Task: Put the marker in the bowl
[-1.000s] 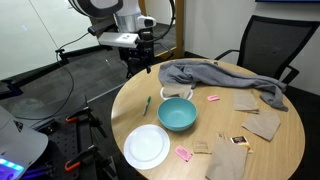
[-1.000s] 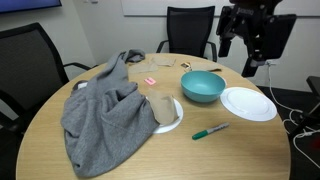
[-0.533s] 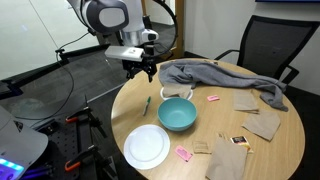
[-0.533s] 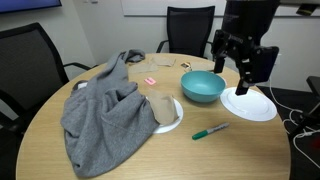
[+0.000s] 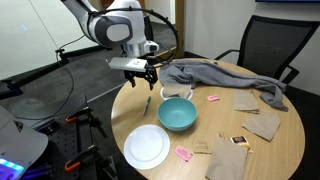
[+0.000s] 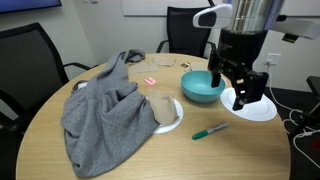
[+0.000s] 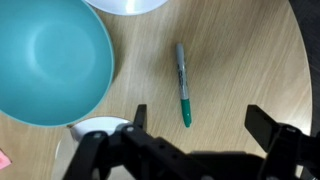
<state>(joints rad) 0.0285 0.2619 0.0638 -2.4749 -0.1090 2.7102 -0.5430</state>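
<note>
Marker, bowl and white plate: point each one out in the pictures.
marker (image 7: 182, 85), wrist view, the middle of its barrel.
bowl (image 7: 45, 60), wrist view, the bare inside of its wall.
white plate (image 5: 147, 147), an exterior view, its bare centre.

Opposed exterior views share the table (image 5: 215, 122) (image 6: 200, 160); wrist view looks down.

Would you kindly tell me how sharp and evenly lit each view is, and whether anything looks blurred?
Wrist view: the marker and bowl are crisp under even light, while the close pincer is dark and soft-edged. In both exterior views: flat room light, only faint shadows, no strong glare, the marker small and coarse.
</note>
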